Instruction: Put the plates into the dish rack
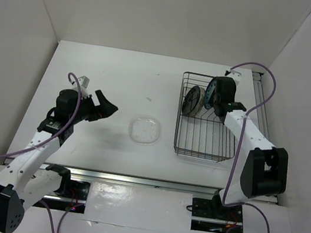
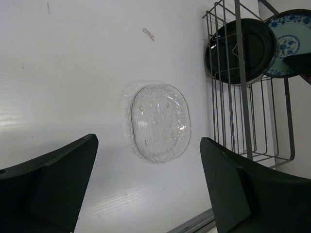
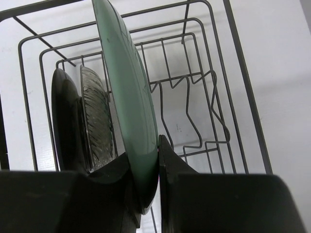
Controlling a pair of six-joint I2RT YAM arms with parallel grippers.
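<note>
– Checking the right arm first: what has it got?
– Right gripper (image 1: 211, 99) (image 3: 148, 160) is clamped on the upper rim of the teal-blue plate (image 1: 209, 93) (image 3: 127, 97). Plate stands on edge, near upright, inside the far end of the dish rack (image 1: 204, 156) (image 3: 243, 87). Can't tell whether its rim touches the wires.
– Rack position?
– Towards the right edge of the surface (image 1: 110, 67), far half. Long side runs far to near.
– Anything else in it?
– Two plates on edge at the far-left corner of the rack. Glossy black plate (image 1: 192, 100) (image 3: 65, 121) outermost, and a paler ribbed plate (image 3: 97, 121) just beside it, between the black one and the teal one. The near part of the rack shows bare wire dividers.
– Left arm?
– Left gripper (image 1: 105, 105) (image 2: 149, 141) has its jaws spread wide and holds nothing. It hangs above the left half of the surface, pointing right.
– And the glass one?
– Clear glass plate (image 1: 145, 130) (image 2: 159, 123) lies flat near the middle of the surface, just left of the rack's near-left corner, apart from both grippers. In the left wrist view it sits between the two fingers (image 2: 58, 179).
</note>
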